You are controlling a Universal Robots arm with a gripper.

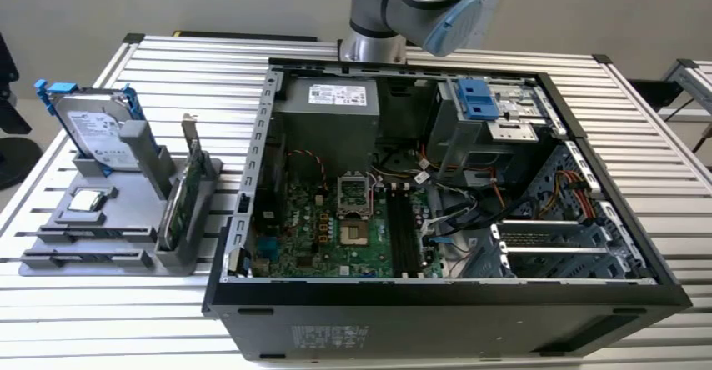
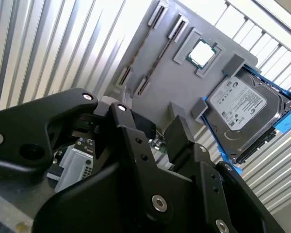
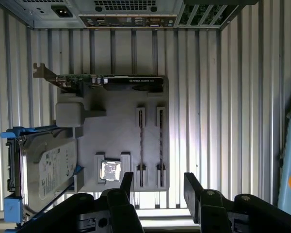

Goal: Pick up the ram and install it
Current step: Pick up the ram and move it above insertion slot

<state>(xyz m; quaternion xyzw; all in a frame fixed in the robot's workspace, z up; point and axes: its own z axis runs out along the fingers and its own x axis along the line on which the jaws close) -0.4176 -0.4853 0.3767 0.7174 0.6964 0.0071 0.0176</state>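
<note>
Slatted metal table point(image 3: 218, 107), open computer case point(image 1: 445, 316) on it, grey holder point(image 3: 116, 121) just beside the case at the exterior view's left. On edge in the holder's 2 parallel slots: the ram point(image 3: 161, 141) and a second stick point(image 3: 140, 141), near the processor point(image 3: 110, 171). Gripper point(image 3: 158, 183) hanging over the holder, spread wide, empty, apart from both sticks. By the look of it, the approach stage of the pick. Centre over 1 stick only, square the fingers point(image 3: 127, 180) to its flat faces, descend straight, pinch mid-length along the top edge, and keep clear of the neighbouring stick and the slot ends.
</note>
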